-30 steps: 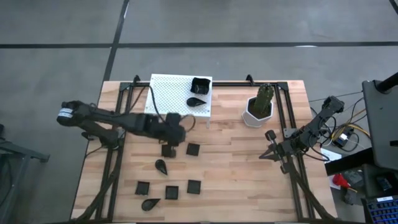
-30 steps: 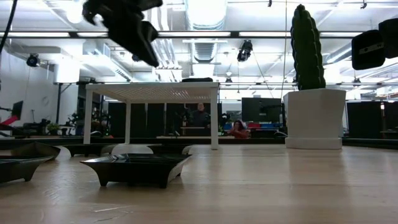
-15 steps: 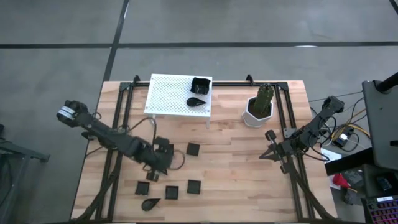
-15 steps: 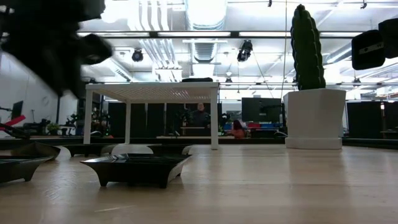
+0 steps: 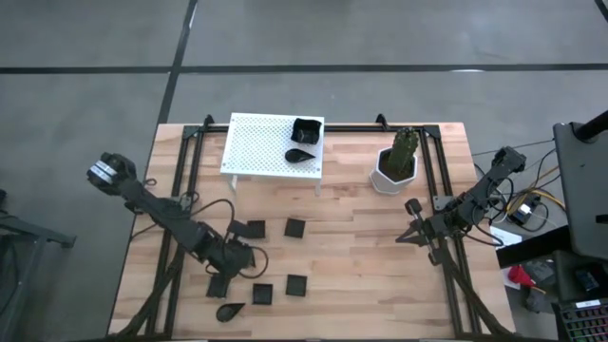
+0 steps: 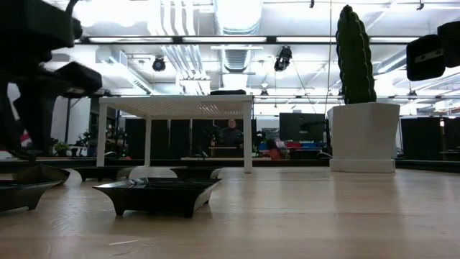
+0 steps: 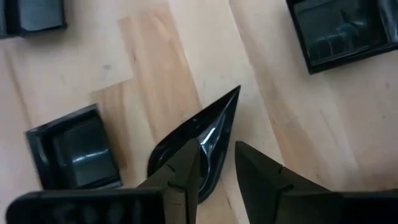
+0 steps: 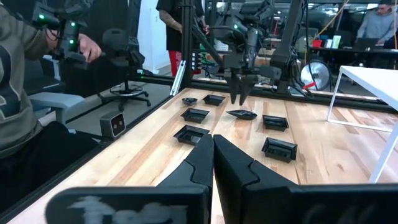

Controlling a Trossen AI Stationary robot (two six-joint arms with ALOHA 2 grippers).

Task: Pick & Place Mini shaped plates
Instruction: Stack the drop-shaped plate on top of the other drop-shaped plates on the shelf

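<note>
Left gripper (image 7: 214,163): having come down from the white rack (image 5: 256,147), jaws parted, now straddling a leaf plate (image 7: 202,137).
Neighbours: square plates (image 7: 78,149) lying just beside the leaf plate.
Right gripper (image 8: 213,152): jaws clenched, waiting near the cactus pot (image 5: 394,171).

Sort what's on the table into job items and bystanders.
Job items: the mini shaped plates, such as the teardrop plate under the left gripper, square plates on the table, and two plates on the white rack.

Bystanders: the cactus pot; the right gripper, idle.

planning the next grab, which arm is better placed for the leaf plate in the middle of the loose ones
Left. The left gripper hangs right over the leaf plate, fingers open astride it. The right gripper waits at the table's far side.
</note>
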